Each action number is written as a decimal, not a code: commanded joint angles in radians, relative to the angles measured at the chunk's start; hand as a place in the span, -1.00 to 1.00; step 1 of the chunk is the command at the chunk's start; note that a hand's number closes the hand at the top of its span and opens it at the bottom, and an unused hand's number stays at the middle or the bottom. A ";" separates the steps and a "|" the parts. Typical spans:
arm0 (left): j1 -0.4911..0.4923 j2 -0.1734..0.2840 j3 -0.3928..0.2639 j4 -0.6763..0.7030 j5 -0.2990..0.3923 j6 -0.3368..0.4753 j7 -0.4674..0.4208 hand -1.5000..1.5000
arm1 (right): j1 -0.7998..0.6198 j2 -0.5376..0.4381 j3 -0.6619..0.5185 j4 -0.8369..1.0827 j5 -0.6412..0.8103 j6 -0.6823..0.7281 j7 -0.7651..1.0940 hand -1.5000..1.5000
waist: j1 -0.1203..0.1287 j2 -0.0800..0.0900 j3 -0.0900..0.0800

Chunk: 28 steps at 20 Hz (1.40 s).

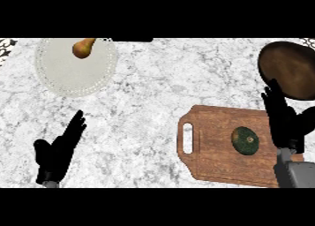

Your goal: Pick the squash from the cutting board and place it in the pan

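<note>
A dark green round squash (pixel 245 140) lies on the right half of the wooden cutting board (pixel 208 154). The brown pan (pixel 292 69) sits at the far right of the counter, beyond the board. My right hand (pixel 285 120) hovers over the board's right edge, just right of the squash, with fingers straight and pointing toward the pan; it holds nothing. My left hand (pixel 57 150) rests open at the lower left, fingers up.
A white plate (pixel 68 75) stands at the back left with a brown pear (pixel 83 47) on its far rim. A dark object (pixel 132 39) lies at the back edge. The counter is white marble.
</note>
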 commanded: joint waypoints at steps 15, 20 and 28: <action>-0.131 -0.107 -0.050 -0.048 -0.033 -0.014 -0.226 0.00 | -0.051 -0.497 -0.126 0.181 -0.092 0.979 -0.709 -1.00 | -0.021 -0.019 0.003; -0.153 -0.122 -0.059 -0.055 -0.060 0.008 -0.198 0.00 | -0.100 -0.525 -0.038 0.253 0.139 0.911 -0.886 -1.00 | -0.011 -0.025 0.001; -0.120 -0.134 -0.069 -0.044 -0.069 -0.003 -0.226 0.00 | -0.225 -0.569 0.155 0.171 0.309 0.823 -0.773 -1.00 | -0.011 -0.029 -0.001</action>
